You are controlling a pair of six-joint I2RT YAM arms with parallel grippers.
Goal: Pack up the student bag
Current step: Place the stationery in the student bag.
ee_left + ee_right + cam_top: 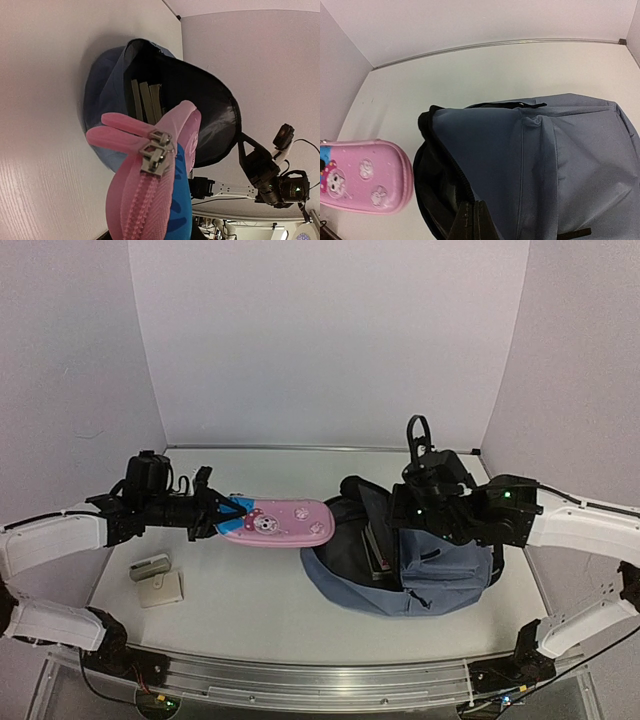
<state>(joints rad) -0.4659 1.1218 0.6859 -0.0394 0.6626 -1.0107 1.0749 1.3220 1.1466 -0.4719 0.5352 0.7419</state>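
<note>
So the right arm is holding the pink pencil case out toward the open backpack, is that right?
Not quite. The left gripper holds the pencil case, as the top view shows. The case does point toward the open bag. The right gripper is pinching the bag's rim instead.
</note>
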